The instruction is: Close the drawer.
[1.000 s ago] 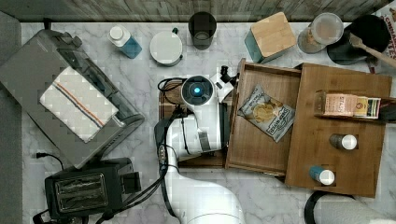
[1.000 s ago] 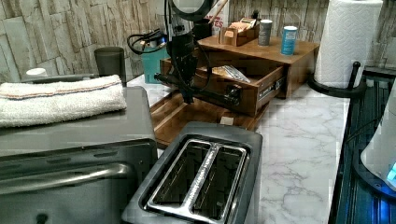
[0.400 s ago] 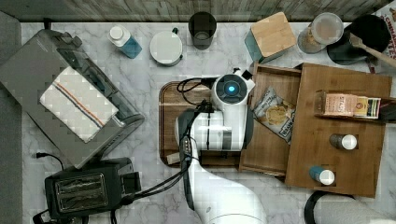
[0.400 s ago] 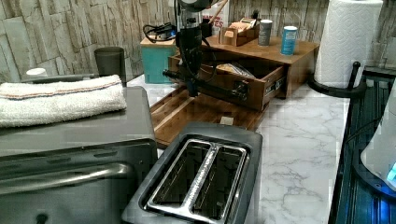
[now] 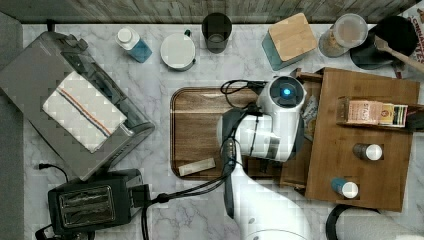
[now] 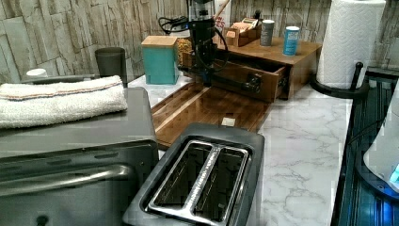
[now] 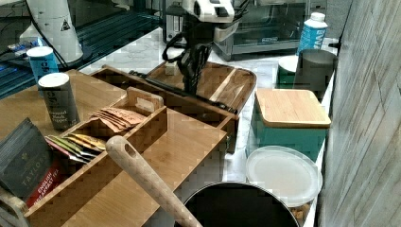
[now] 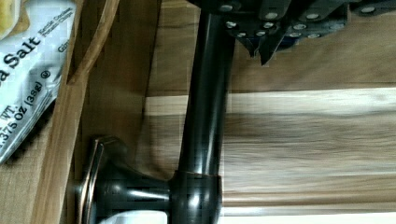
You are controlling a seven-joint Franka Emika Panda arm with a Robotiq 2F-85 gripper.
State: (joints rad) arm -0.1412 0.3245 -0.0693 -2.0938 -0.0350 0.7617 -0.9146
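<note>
A: Jaws? Drawer?
B: Jaws' gap — cannot tell; gripper (image 6: 205, 77) sits at the handle (image 8: 205, 112). Drawer (image 6: 244, 75) partly out over the tray (image 5: 200, 125).
A: Wrist view extras?
B: Bag of chips inside the drawer.

The top view is looking straight down on the bench (image 5: 200, 65). The left view is peering low past the toaster (image 6: 202, 176) toward the drawer (image 6: 244, 77); the right view is facing back from the organizer. Both are sharing the tray (image 7: 222, 82). The wrist view is hovering close over the handle (image 8: 205, 107).
</note>
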